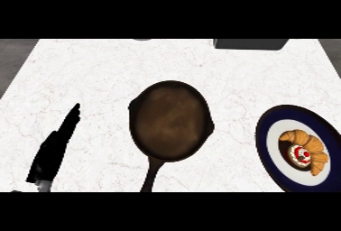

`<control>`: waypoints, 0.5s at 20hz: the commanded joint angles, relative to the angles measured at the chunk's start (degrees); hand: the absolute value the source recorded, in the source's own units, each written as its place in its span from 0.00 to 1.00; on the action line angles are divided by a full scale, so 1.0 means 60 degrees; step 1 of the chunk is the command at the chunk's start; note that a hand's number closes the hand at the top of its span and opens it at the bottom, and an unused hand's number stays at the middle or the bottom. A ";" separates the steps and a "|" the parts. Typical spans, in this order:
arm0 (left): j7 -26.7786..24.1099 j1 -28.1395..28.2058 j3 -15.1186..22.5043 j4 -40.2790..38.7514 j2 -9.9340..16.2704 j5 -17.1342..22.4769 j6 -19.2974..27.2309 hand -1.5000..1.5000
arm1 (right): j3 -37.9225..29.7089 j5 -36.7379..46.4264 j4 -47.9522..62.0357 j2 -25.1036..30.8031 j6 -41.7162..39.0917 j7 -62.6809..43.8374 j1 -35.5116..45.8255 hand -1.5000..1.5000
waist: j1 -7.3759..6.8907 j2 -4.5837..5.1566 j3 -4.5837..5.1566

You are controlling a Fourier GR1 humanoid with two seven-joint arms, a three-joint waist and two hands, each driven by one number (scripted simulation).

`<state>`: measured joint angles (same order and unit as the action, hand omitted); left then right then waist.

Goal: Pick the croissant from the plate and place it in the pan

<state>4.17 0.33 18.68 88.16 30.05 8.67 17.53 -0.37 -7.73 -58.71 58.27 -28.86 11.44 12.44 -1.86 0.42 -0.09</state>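
Croissant waiting, pick not yet begun

Resting at the lower left of the bench [100, 67]: left hand [57, 146], fingers straight and released, holding nothing. Right hand not showing at all. Lying far across to the right, well apart from that hand: croissant [307, 146] on the dark-rimmed plate [266, 135], curling round a small red-and-white item [300, 155]. Sitting between hand and plate: pan [170, 119], bare inside, handle pointing toward the near edge. Probably calling next for a reach to the plate from the right side.
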 commanded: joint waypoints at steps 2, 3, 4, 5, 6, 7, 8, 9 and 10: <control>0.0300 -0.0150 -0.0299 -0.0008 0.0049 0.0002 -0.0197 0.50 | 0.0639 0.0419 -0.0044 0.0276 -0.1699 -0.0388 0.1244 0.00 | 0.0096 -0.0043 0.0016; -0.0086 -0.0187 0.0066 -0.0596 -0.0582 -0.0364 0.0122 0.50 | 0.0783 0.0585 -0.0080 0.0290 -0.1959 -0.0240 0.1240 0.00 | 0.0164 -0.0035 0.0019; -0.0252 0.0266 -0.0354 -0.0092 -0.0047 0.0012 -0.0252 0.50 | 0.1122 0.0965 -0.0104 -0.0049 -0.1776 -0.0355 0.1418 0.00 | 0.0042 -0.0041 0.0016; -0.0053 0.0156 -0.0090 -0.0267 -0.0572 -0.0379 0.0146 0.50 | 0.0899 0.0897 -0.0472 0.0131 -0.1985 -0.0462 0.1244 0.00 | 0.0219 -0.0066 0.0019; 0.0067 0.0291 -0.0310 0.0319 -0.0161 -0.0101 -0.0192 0.50 | 0.1107 0.0910 -0.0527 -0.0298 -0.1795 -0.1506 0.2056 0.00 | 0.0086 -0.0062 0.0020; 0.0514 -0.0004 -0.0324 0.0277 -0.0078 -0.0334 -0.0128 0.50 | 0.1329 0.1308 -0.0261 -0.0589 -0.1737 -0.1406 0.2158 0.00 | 0.0105 -0.0049 0.0014; -0.0062 -0.0267 -0.0615 -0.0581 -0.0365 -0.0268 -0.0314 0.50 | 0.1254 0.1499 -0.0340 -0.0653 -0.1762 -0.1312 0.1957 0.00 | 0.0220 -0.0052 0.0019; 0.0106 0.0685 -0.0415 0.0604 -0.0073 -0.0403 -0.0239 0.50 | 0.1195 0.1448 -0.0197 -0.0675 -0.1964 -0.1746 0.2207 0.00 | 0.0143 -0.0069 0.0016; 0.0220 0.0742 -0.0079 0.0642 -0.0403 -0.0638 0.0021 0.50 | 0.1345 0.1533 -0.0211 -0.0729 -0.2058 -0.2128 0.2313 0.00 | 0.0141 -0.0068 0.0017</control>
<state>4.83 1.93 17.11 89.15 28.60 6.68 16.89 6.12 -0.80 -60.12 55.75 -39.24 3.76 23.28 -1.08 0.10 0.01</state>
